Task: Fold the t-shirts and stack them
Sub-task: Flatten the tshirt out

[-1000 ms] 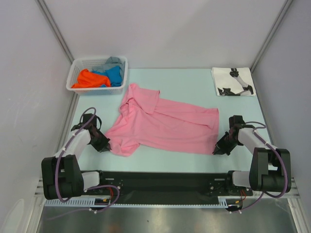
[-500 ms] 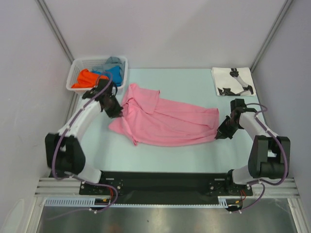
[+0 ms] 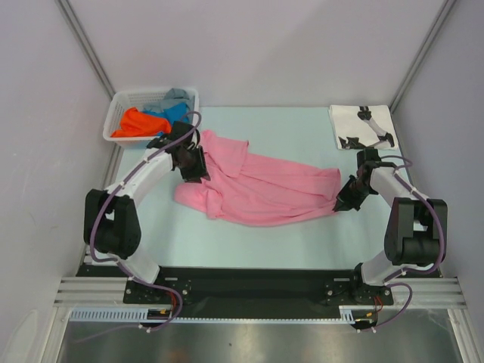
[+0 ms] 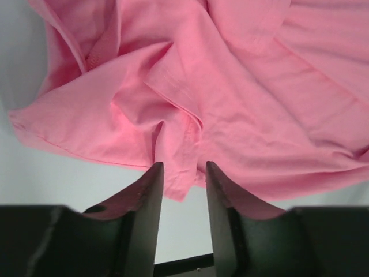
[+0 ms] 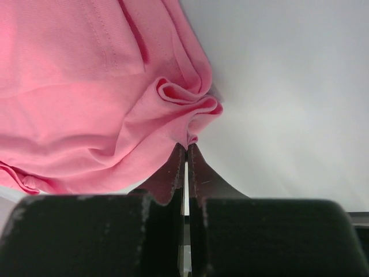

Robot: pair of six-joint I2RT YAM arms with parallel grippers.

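The pink t-shirt lies crumpled across the middle of the table, its left side folded back over itself. My left gripper hovers at that folded left side. In the left wrist view it is open, and a loose tip of the pink cloth lies just past its fingertips. My right gripper is at the shirt's right corner. The right wrist view shows it shut on a bunched pinch of pink cloth. A folded white t-shirt with black print lies at the far right.
A white lattice basket stands at the far left corner, right behind my left arm. It holds an orange t-shirt, a blue one and a grey one. Side walls close in the table on the left and right.
My left gripper carried the shirt's near-left part away from me toward the basket, folding it over, then opened and let go. My right gripper moved slightly farther from me, still holding its corner.
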